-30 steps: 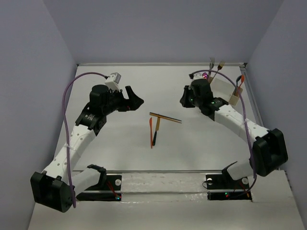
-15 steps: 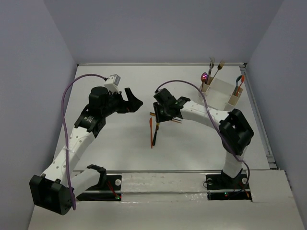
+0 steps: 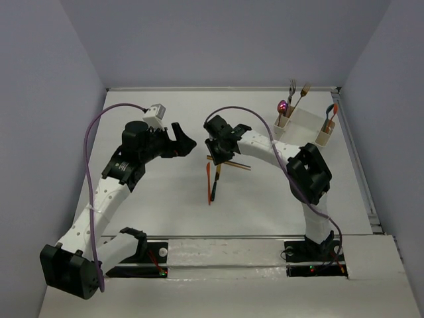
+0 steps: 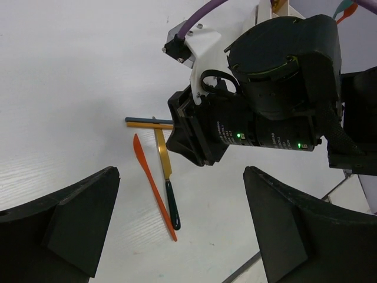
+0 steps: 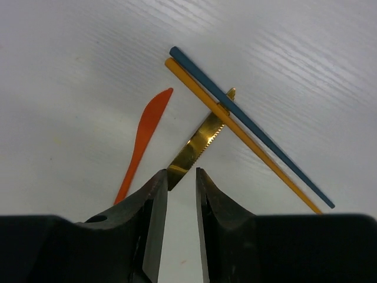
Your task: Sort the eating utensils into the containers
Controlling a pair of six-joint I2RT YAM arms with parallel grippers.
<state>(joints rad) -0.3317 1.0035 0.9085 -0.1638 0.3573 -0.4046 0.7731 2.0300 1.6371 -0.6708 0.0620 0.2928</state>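
Gold knife (image 5: 197,147), orange knife (image 5: 144,138) and two sticks (image 5: 235,112) lie mid-bench, unsorted; containers (image 3: 305,122) at far right corner hold several others. Right hand (image 5: 179,183) hovers over the blade, narrowly apart, empty; left hand (image 4: 179,177) wide apart.

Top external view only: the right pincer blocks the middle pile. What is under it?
Observer: In the right wrist view, the right pincer hangs over the gold serrated knife, its fingers narrowly apart with bare table between them.
Operator: Anything lying on that knife?
Observer: Yes. A blue stick and a yellow stick lie side by side across the blade near its tip.
Operator: And the left pincer?
Observer: In the left wrist view, the left pincer is wide open and empty.
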